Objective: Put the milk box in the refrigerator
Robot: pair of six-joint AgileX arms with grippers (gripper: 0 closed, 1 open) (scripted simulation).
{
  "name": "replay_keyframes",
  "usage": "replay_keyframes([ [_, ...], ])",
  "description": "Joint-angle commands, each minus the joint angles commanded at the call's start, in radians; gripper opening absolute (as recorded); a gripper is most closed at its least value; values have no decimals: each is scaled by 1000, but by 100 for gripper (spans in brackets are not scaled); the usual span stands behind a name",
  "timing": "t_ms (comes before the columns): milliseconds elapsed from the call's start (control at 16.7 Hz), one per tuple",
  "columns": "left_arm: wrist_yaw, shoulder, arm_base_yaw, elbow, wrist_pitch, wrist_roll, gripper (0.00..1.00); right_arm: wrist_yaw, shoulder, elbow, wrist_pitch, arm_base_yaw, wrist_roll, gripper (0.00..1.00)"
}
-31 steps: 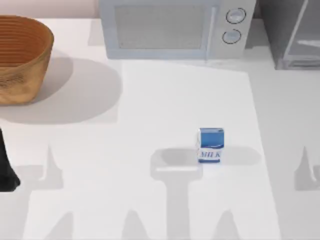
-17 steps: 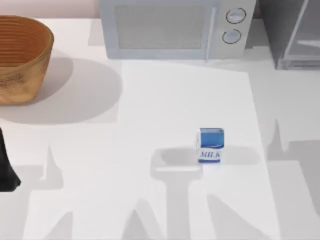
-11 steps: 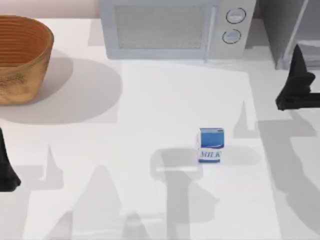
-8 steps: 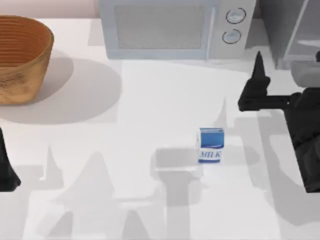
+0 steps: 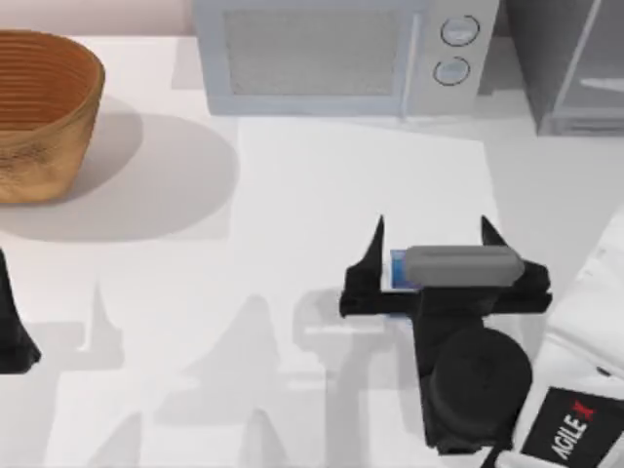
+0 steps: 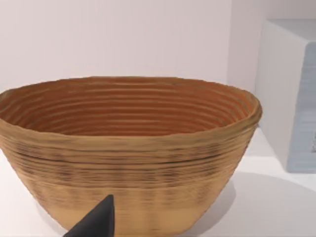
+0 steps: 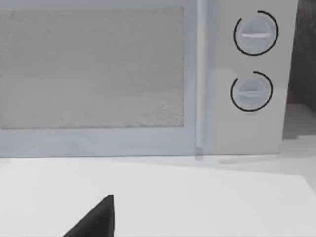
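The right arm [image 5: 575, 409], white with "AGILEX" lettering, reaches in from the near right corner of the table [image 5: 292, 195]. Its right gripper [image 5: 431, 255] hangs over the milk box [image 5: 398, 271], with the 2 dark fingers spread wide, 1 on each side of the carton and holding nothing. A grey block on the wrist hides most of the carton from above, so just a strip of blue shows at its left edge. The carton sits on the table right of the centre, well short of the appliances at the back. Whether the fingers touch it cannot be told.

At the near left edge of the table, the left gripper [image 5: 12, 327] is parked. Whether it is spread or closed cannot be told. Its wrist camera faces the basket [image 6: 128, 153].

Farther back on the left stands that woven basket [image 5: 44, 112]. Along the far edge sits the microwave [image 5: 331, 54], light grey with 2 round knobs [image 5: 454, 49], and the right wrist camera looks straight at its door [image 7: 94, 69]. In the far right corner is the refrigerator [image 5: 570, 63], dark grey with a pale frame.
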Motion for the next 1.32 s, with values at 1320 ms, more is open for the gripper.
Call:
replay_keyframes([
  [1320, 0, 0, 0, 0, 0, 0, 100, 36, 342, 164, 146, 11, -8, 100],
])
